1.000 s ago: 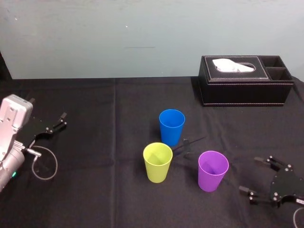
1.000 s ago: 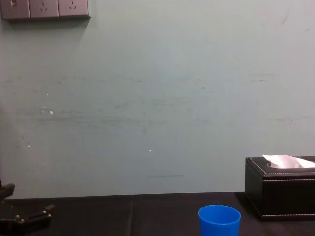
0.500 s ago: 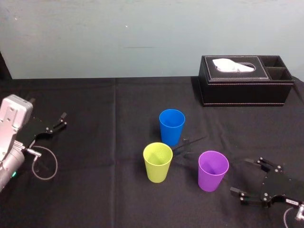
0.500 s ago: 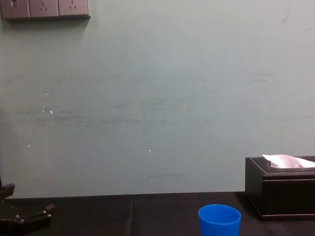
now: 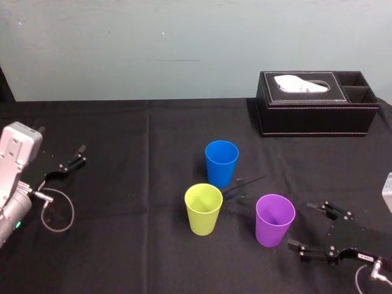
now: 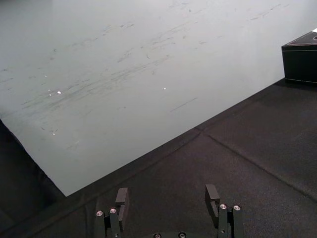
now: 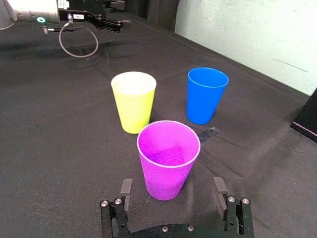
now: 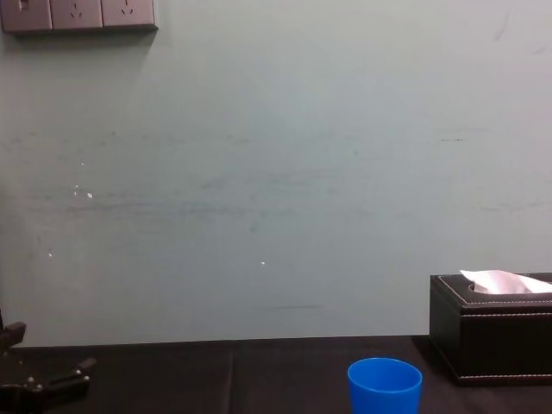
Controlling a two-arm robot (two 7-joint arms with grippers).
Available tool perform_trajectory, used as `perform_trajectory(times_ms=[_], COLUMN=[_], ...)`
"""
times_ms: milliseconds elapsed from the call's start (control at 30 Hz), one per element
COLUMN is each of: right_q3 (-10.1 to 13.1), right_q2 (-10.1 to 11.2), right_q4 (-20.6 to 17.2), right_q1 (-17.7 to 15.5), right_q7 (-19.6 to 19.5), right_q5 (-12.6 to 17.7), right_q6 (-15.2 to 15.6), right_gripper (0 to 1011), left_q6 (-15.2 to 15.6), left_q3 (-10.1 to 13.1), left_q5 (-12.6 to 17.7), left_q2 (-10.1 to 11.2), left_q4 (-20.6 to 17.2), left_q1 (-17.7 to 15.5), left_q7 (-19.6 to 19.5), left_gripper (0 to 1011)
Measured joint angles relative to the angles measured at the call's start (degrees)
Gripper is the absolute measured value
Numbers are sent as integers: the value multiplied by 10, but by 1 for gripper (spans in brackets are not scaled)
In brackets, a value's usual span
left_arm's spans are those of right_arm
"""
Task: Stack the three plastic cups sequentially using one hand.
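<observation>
While all three cups stand apart on the black surface (image 5: 122, 128), nothing is stacked yet, so I judge the whole job lies ahead.

Head view first: blue cup (image 5: 221, 163) at the back, yellow-green cup (image 5: 203, 209) nearer and to its left, purple cup (image 5: 274, 219) nearer and to its right. All are upright, mouths up, none touching. The right end effector (image 5: 301, 226) sits low just beside the purple cup, fingers spread and empty. My read is it's lining up the first pick. The left end effector (image 5: 78, 156) is parked well off to the left, and the tissue box (image 5: 315, 104) is back right, out of play.

Right wrist view adds the alignment: the purple cup is dead ahead of the gap between the spread fingers and ungripped. Its base hasn't entered the gap yet.

Left wrist view: its own fingers are splayed with nothing between them, and there's bare cloth and wall beyond.

Chest view, side-on: just the blue cup's top and the box.
</observation>
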Motion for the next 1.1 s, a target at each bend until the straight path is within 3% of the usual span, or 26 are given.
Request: perform_trajectory(times_ms=[1100], right_q3=[-48], right_q2=[-31], right_q4=[20], right_q1=[50], right_q7=[-7], right_q5=[-7], right_q6=[16], right_gripper=[1000], left_q6=[0], left_q3=[0], left_q5=[0], left_q2=[0], left_q4=[0], left_q1=[0], left_q7=[0], left_gripper=[1010])
